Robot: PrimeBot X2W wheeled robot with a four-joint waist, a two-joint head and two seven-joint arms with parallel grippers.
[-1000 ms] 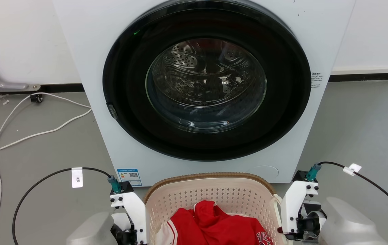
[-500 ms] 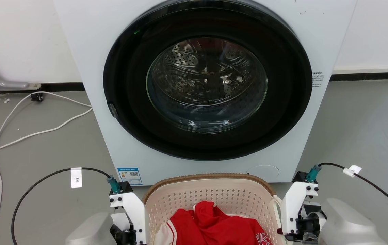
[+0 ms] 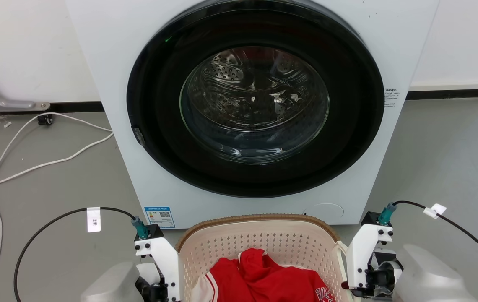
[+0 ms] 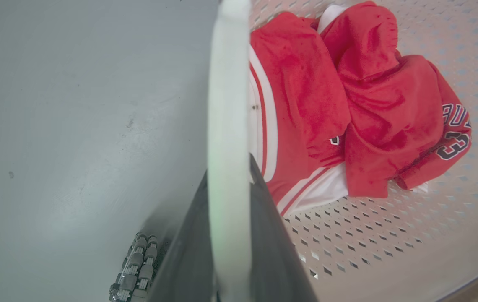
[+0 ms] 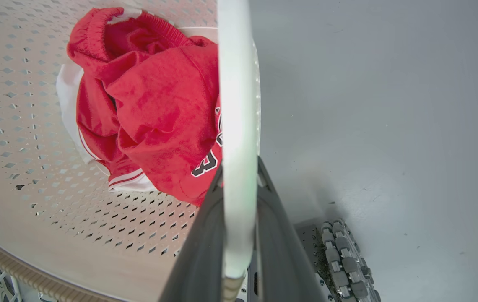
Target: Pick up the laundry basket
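The laundry basket (image 3: 255,219), cream perforated plastic with a brown woven-look rim, sits at the bottom of the head view in front of the washer, between my two wrists. It holds a red and white jersey (image 3: 260,274). In the left wrist view my left gripper (image 4: 228,176) is shut on the basket's white loop handle (image 4: 227,84), one dark finger on each side. In the right wrist view my right gripper (image 5: 239,172) is likewise shut on the other white handle (image 5: 237,84). The grey floor lies below both handles.
A white front-loading washer (image 3: 109,63) with its round dark door (image 3: 255,96) shut stands right behind the basket. White cables (image 3: 33,163) trail over the grey floor at the left. My base's rollers (image 4: 134,268) (image 5: 344,260) lie under each wrist.
The basket and both wrists sit very slightly lower in the head view. Both grips on the handles are unchanged.
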